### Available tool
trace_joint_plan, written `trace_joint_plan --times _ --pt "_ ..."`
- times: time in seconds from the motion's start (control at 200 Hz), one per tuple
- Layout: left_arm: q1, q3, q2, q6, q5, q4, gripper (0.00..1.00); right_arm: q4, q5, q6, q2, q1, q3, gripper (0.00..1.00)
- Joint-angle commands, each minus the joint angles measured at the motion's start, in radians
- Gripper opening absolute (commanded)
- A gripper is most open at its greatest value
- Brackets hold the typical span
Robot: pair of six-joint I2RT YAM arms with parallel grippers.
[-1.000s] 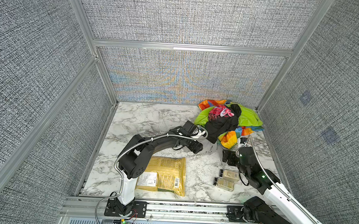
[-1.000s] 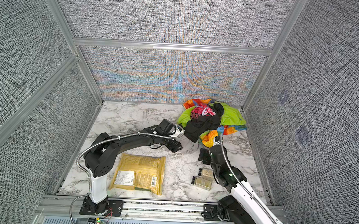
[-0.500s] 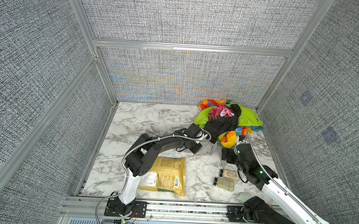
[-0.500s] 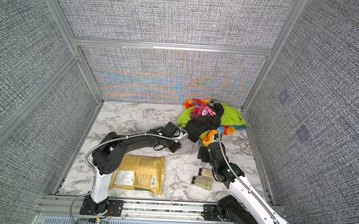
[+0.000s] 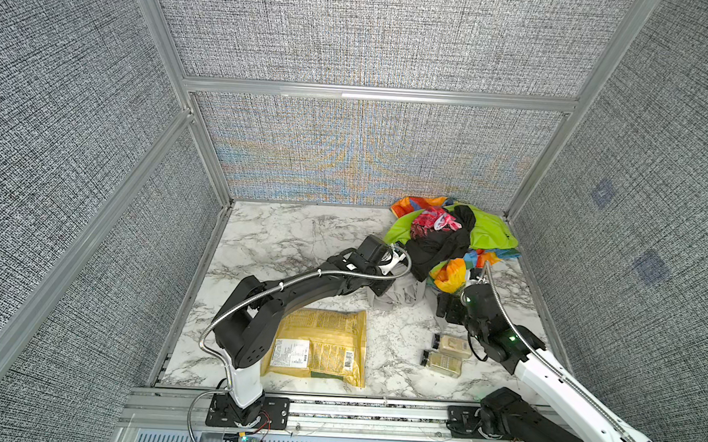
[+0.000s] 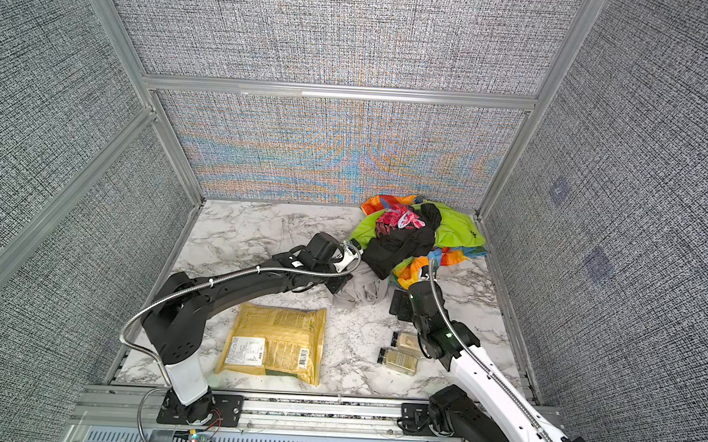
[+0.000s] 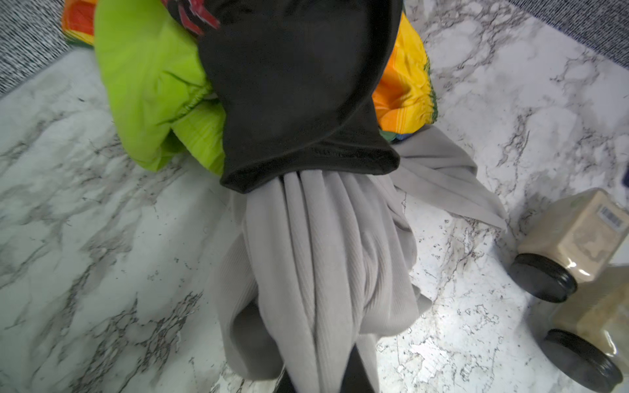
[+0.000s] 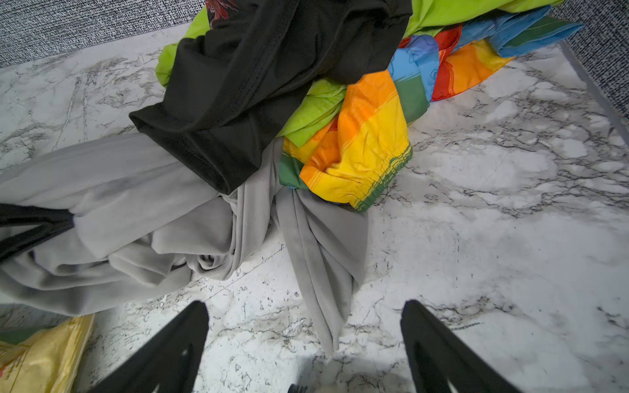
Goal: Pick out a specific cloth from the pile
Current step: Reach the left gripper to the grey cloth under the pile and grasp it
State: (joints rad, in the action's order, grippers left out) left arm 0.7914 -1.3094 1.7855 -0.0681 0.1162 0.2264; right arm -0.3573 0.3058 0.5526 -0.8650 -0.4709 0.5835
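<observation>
We are stretching our left arm low across the table to the pile's near edge. Open marble is lying to its left. Our left gripper is clamping the grey cloth, which is trailing from under the black garment. Our right gripper is hovering beside it, fingers spread wide and holding nothing.

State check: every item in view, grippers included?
grey cloth: bunched, one end under black garment.
black garment: draped on pile.
left gripper: shut on grey cloth.
right gripper: open, empty.
package: lying flat.
jars: capped, on their sides.
</observation>
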Motion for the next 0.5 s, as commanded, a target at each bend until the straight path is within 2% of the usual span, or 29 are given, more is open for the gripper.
trace_joint_plan --times 0.0,0.32,0.495 --pt "-0.001 0.015 -0.041 -0.006 -0.016 -0.078 0.05 0.020 0.010 0.011 0.001 0.000 -0.009 0.93" --pt "-0.007 0.056 -0.139 0.035 0.021 -0.150 0.05 0.050 -0.004 0.035 -0.014 0.000 -0.032 0.93" --pt "-0.012 0.027 -0.168 0.071 -0.005 -0.181 0.05 0.046 -0.005 0.034 -0.013 0.000 -0.021 0.93"
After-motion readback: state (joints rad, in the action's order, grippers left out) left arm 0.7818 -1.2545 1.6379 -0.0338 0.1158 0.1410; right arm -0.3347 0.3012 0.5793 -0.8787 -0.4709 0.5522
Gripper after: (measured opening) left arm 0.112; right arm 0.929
